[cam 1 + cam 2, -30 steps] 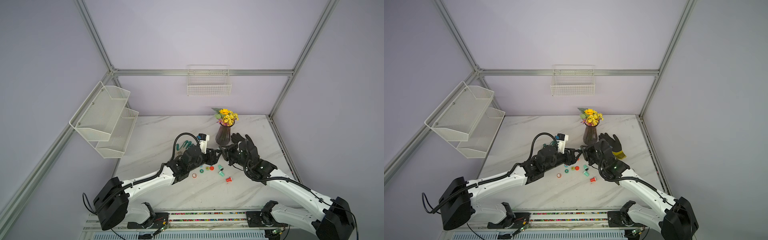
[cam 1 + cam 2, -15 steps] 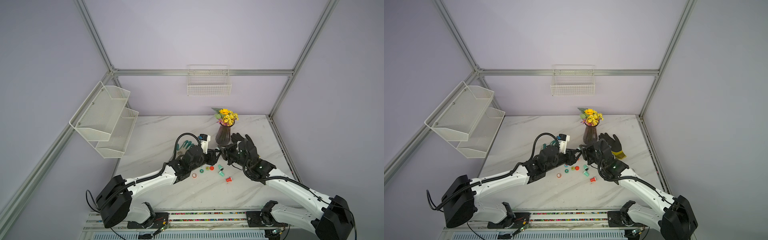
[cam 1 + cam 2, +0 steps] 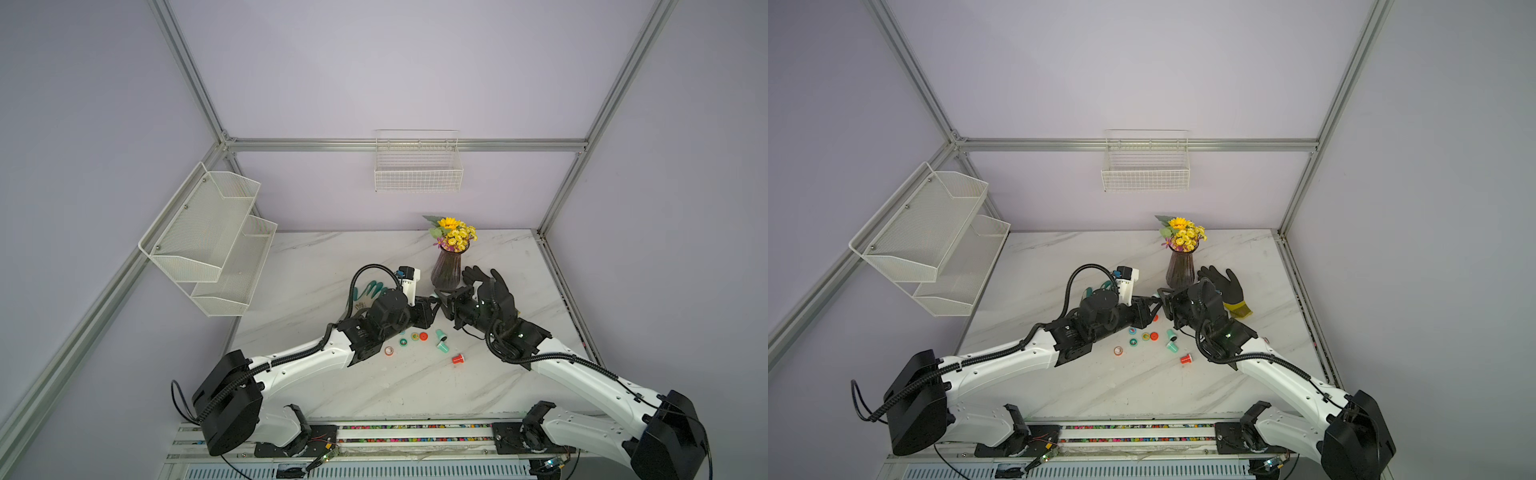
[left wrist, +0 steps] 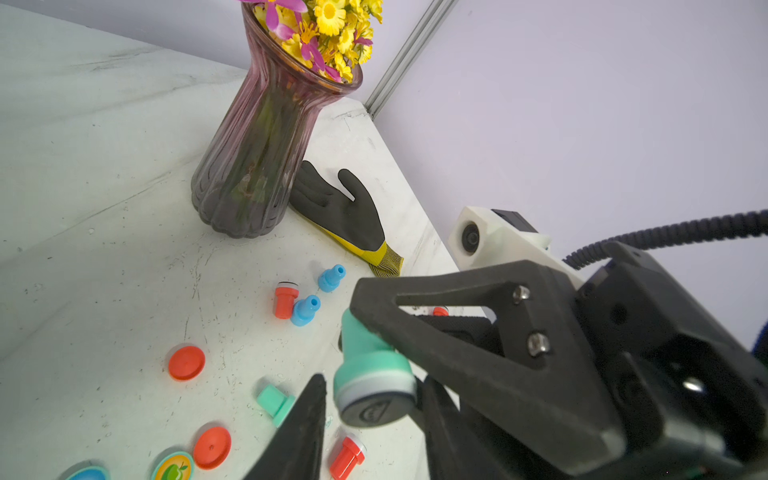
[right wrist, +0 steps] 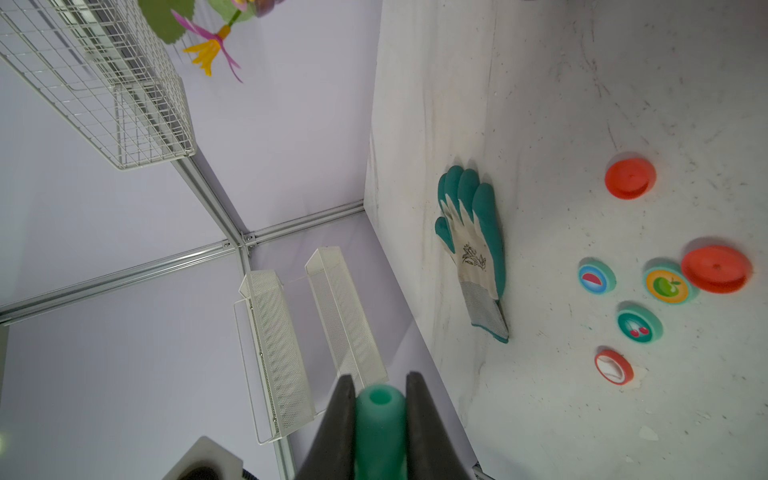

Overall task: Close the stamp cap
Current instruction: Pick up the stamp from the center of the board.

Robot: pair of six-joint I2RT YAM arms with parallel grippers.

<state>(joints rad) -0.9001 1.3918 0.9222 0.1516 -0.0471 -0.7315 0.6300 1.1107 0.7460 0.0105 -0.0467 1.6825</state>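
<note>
Between the jaws of your right claw (image 5: 380,380): one teal stamp (image 4: 370,365), clamped by its handle and raised off the bench (image 4: 104,208), face uncapped by the look of it.

Left claw (image 4: 372,388): jaws narrowed to either side of the stamp's head; contact cannot be told. Line the two claws up squarely and hold your right grip firm until the left is seated.

Loose caps (image 5: 639,323), teal and orange: on the bench below.

Vase (image 4: 253,166): holds flowers (image 4: 332,25).

Wire basket (image 3: 417,170), mesh shelf (image 3: 208,232): nothing seen inside.
</note>
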